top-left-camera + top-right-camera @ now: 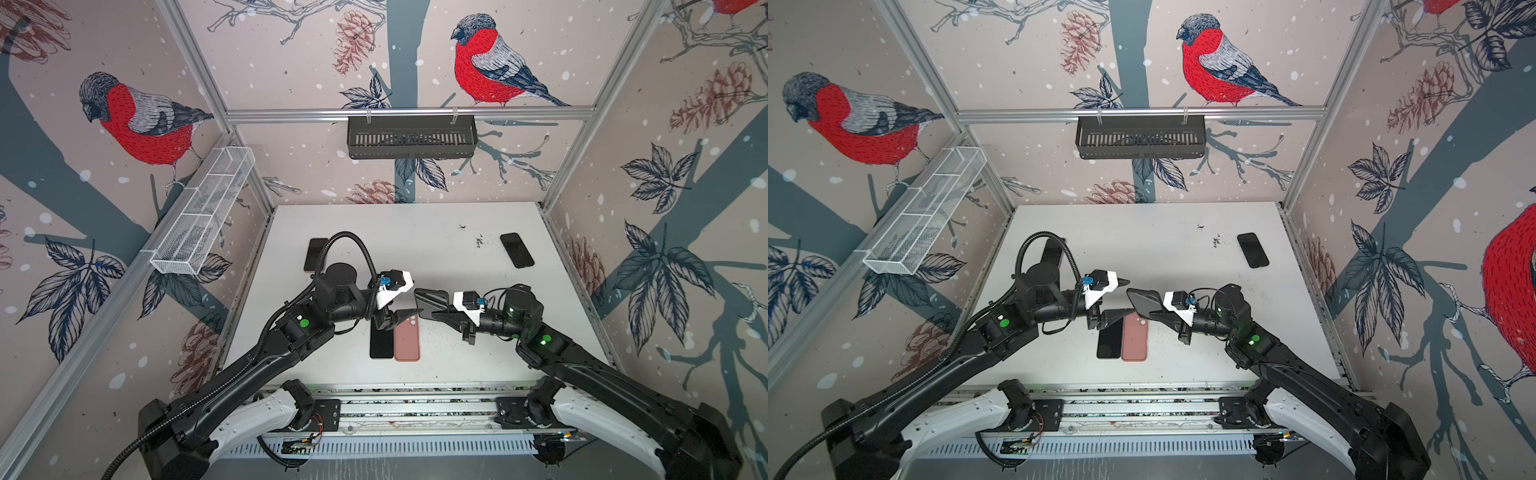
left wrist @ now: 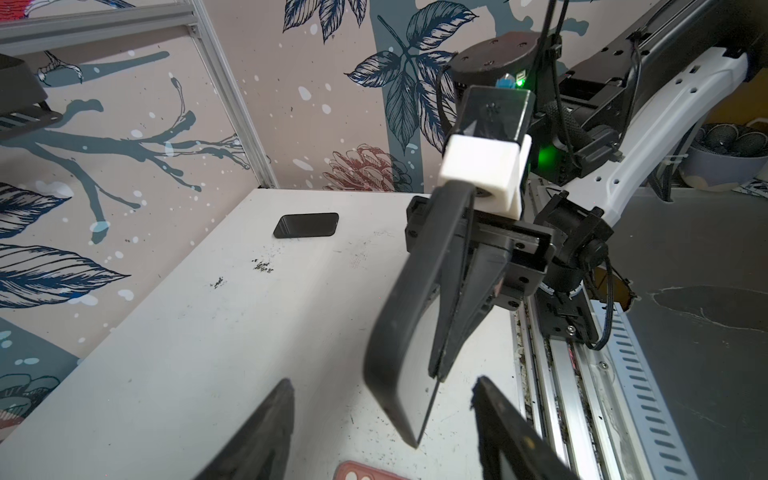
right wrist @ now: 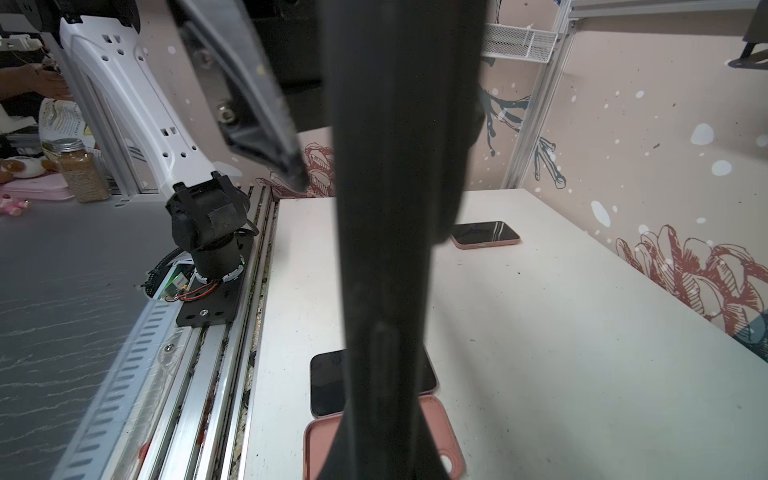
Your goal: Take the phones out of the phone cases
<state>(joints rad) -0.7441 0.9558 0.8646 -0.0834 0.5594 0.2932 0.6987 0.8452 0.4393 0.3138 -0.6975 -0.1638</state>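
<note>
My right gripper (image 1: 434, 311) is shut on a phone in a black phone case (image 1: 432, 299), holding it tilted in the air over the table's middle. In the left wrist view the case (image 2: 399, 332) hangs with its corner between the fingers of my left gripper (image 2: 382, 386), which is open and not touching it. In both top views the left gripper (image 1: 1127, 297) stands at the case's free end (image 1: 1142, 299). In the right wrist view the case (image 3: 399, 166) is a dark band that hides the middle of the scene.
A bare black phone (image 1: 381, 343) and an empty pink case (image 1: 407, 343) lie side by side below the grippers. Another black phone (image 1: 516, 250) lies back right, and a phone in a pink case (image 3: 486, 235) back left. A black basket (image 1: 411, 137) and a white mesh basket (image 1: 203, 212) hang on the walls.
</note>
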